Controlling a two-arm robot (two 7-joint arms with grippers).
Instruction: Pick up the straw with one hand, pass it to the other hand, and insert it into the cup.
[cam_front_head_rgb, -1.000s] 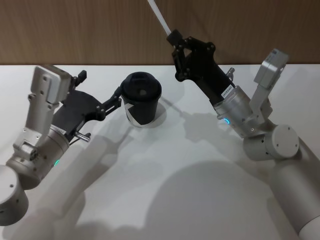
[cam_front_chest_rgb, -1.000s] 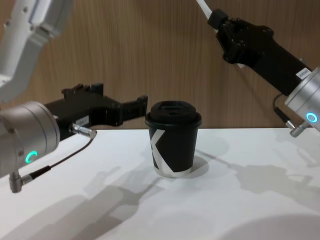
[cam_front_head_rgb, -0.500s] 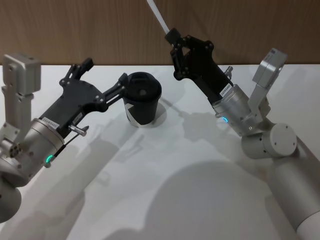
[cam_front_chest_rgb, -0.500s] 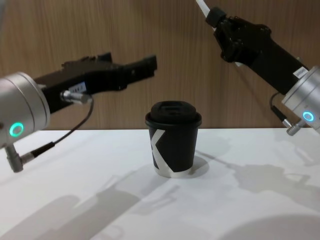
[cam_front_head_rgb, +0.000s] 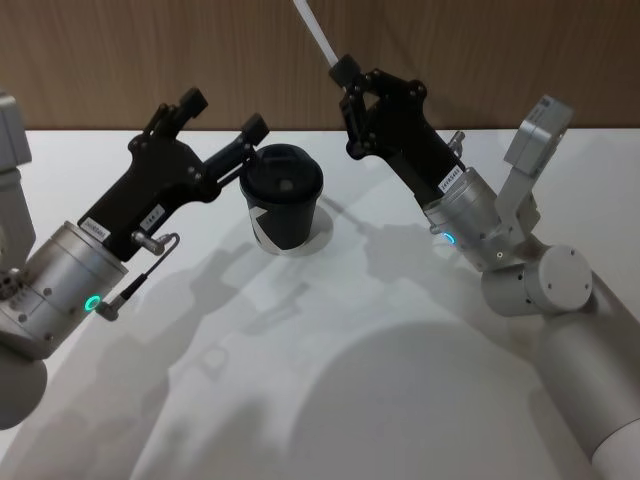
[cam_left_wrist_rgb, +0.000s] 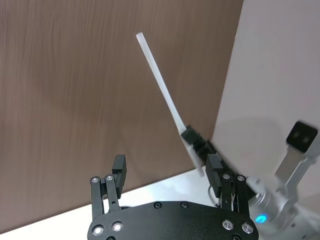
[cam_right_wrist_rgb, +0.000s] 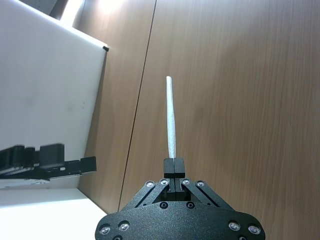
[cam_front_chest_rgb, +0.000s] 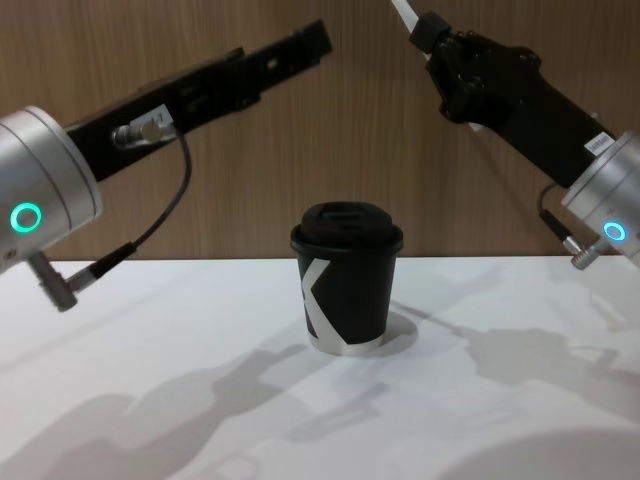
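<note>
White table (cam_front_head_rgb: 350, 380) carries two raised arms: the left gripper (cam_front_head_rgb: 225, 113), its fingers spread apart, hangs just left of the cup (cam_front_head_rgb: 283, 205), and the right gripper (cam_front_head_rgb: 342, 74) is up on the cup's right. The black lidded cup stands upright between them. The thin white straw (cam_front_head_rgb: 315, 30), clamped near its lower end by the right gripper, slants upward, clear of the cup.

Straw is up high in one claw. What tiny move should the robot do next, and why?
Probably the left claw should reach toward the free end of the straw and shut on it. The right claw is shut on the straw, higher than the cup; the left claw is open, apart from it.
</note>
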